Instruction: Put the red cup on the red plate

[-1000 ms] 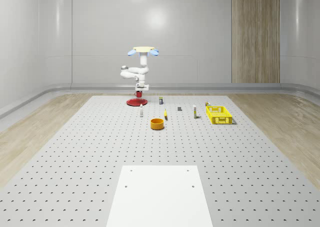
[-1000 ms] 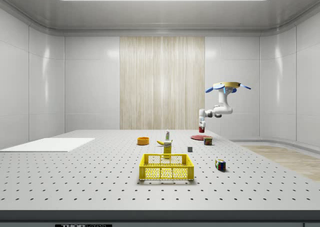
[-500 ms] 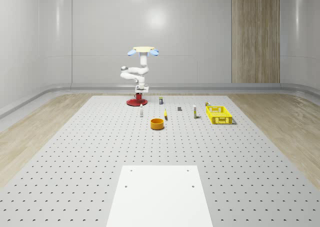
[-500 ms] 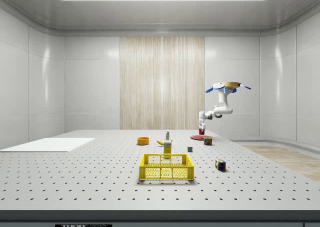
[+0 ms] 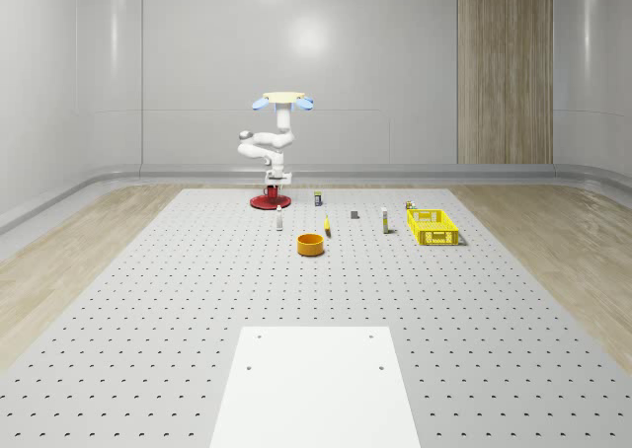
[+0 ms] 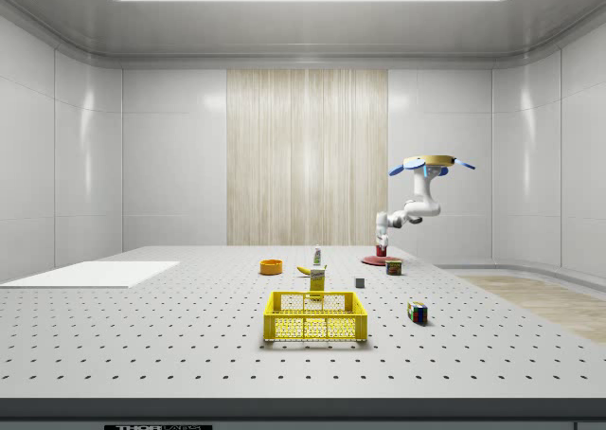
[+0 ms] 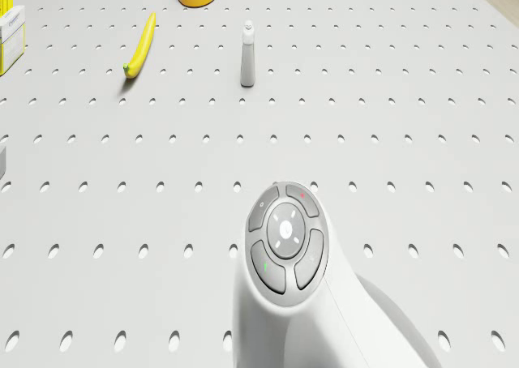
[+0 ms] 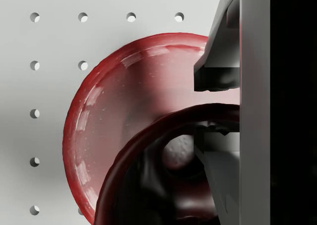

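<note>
Perforated grey table (image 5: 148, 300), pale-walled room; hovering drone (image 5: 283, 100), gripper (image 8: 218, 108) open around rim of red cup (image 8: 158, 175) on red plate (image 8: 109, 106).

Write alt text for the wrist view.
The gripper's open fingers are either side of the rim of the red cup standing on the red plate, which lies on the perforated white table.

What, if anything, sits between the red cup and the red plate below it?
Nothing visible. In the wrist view the glossy red cup, its rim between the end effector's fingers, stands directly on the bare round red plate; the drone hovers above the plate.
</note>
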